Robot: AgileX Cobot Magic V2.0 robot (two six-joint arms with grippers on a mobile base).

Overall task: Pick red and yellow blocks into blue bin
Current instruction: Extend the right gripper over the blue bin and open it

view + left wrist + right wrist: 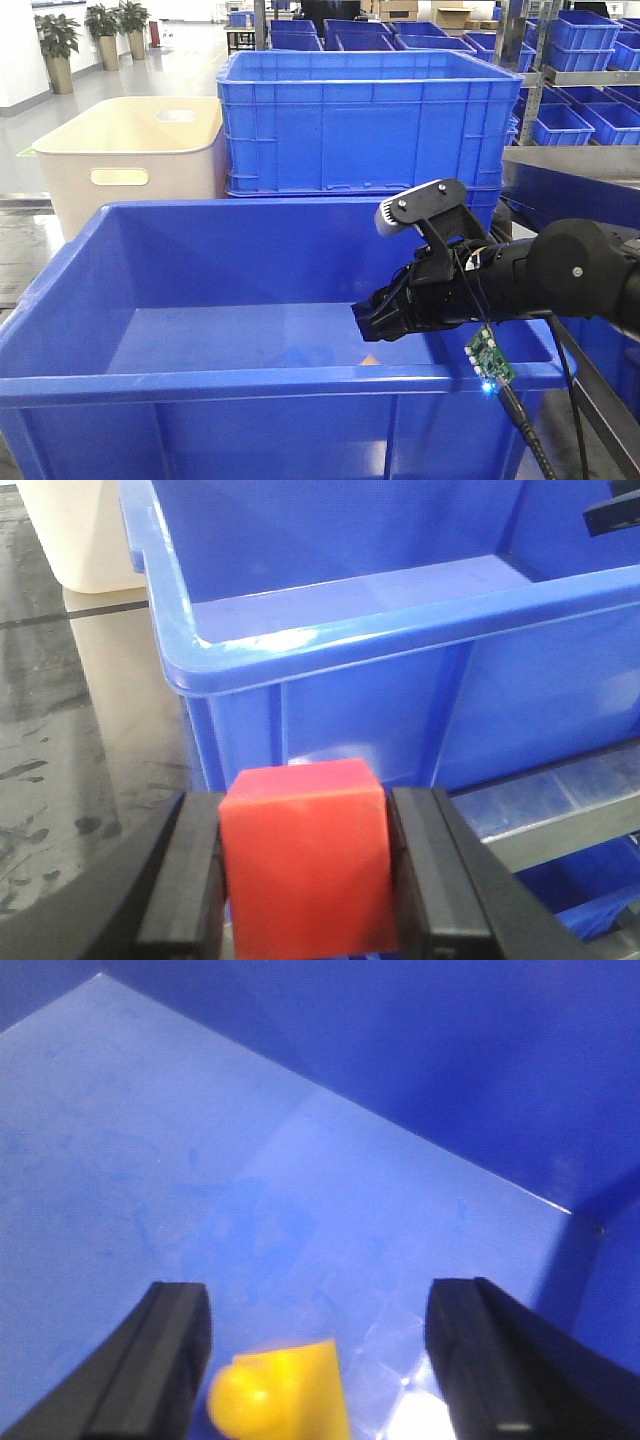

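The blue bin (250, 385) fills the foreground. My right gripper (368, 322) reaches over its right rim into the bin. In the right wrist view this gripper (318, 1305) is open. The yellow brick (285, 1395) shows blurred between its fingers, nearer the left one, with a gap on its right, over the bin floor (200, 1160). My left gripper (305, 880) is shut on the red cube (305, 855). It holds the cube outside the bin, below a corner of the rim (400, 620). The left gripper does not show in the front view.
A cream tub (130, 160) with a handle slot stands behind the bin at left and shows in the left wrist view (70, 540). A ribbed blue crate (370, 120) stands behind the bin. Shelves of blue crates (580, 60) line the right. Grey floor lies left of the bin.
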